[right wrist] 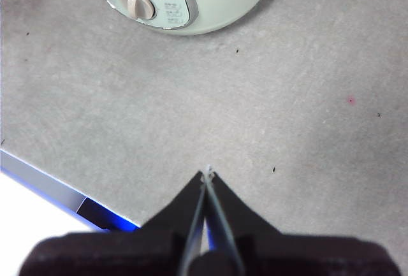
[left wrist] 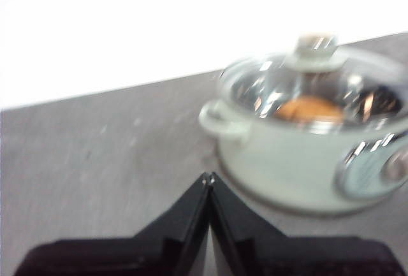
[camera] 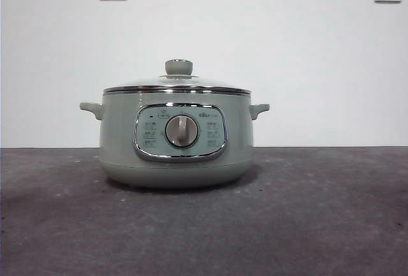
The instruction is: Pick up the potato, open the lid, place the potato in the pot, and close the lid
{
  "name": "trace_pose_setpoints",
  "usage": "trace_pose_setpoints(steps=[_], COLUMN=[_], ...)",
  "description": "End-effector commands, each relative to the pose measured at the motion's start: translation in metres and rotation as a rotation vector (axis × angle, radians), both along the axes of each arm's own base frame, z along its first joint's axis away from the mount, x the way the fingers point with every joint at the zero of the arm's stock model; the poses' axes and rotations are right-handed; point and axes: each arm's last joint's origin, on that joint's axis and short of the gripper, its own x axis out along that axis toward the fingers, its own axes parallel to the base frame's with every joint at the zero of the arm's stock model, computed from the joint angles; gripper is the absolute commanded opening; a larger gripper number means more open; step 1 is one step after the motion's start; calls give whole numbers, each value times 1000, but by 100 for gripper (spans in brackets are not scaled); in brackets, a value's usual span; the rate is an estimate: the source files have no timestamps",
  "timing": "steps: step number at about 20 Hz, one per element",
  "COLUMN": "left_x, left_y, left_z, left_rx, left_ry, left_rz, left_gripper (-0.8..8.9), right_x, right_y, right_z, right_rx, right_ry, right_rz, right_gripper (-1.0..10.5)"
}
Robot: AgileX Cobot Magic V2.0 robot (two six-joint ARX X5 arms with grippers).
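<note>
Looks basically done: potato (left wrist: 310,108) in the pot (camera: 176,139), lid (camera: 178,85) on, both end effectors clenched empty, nothing left but retreat.

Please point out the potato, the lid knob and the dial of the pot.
potato (left wrist: 310,108): left wrist view, its orange middle seen through the glass.
lid knob (camera: 179,67): front view, its green side.
dial (camera: 182,130): front view, its silver face.

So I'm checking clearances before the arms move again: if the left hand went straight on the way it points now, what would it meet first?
Probably the white wall behind the table: the shut left hand aims just beside the pot, though depth is unclear and it might graze the pot's side.
</note>
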Motion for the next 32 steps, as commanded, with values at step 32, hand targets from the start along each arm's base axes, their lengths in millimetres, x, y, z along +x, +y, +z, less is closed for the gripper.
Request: trace_pose_setpoints(steps=[32], left_x=[-5], left_y=[14], left_z=[-72], left_rx=[-4], left_ry=[85], left_rz=[192], left_gripper=[-2], right_x=[10], right_y=[-12], right_z=[-3], right_rx=[-7], right_ry=[-29], right_rz=[-97], right_gripper=[-1])
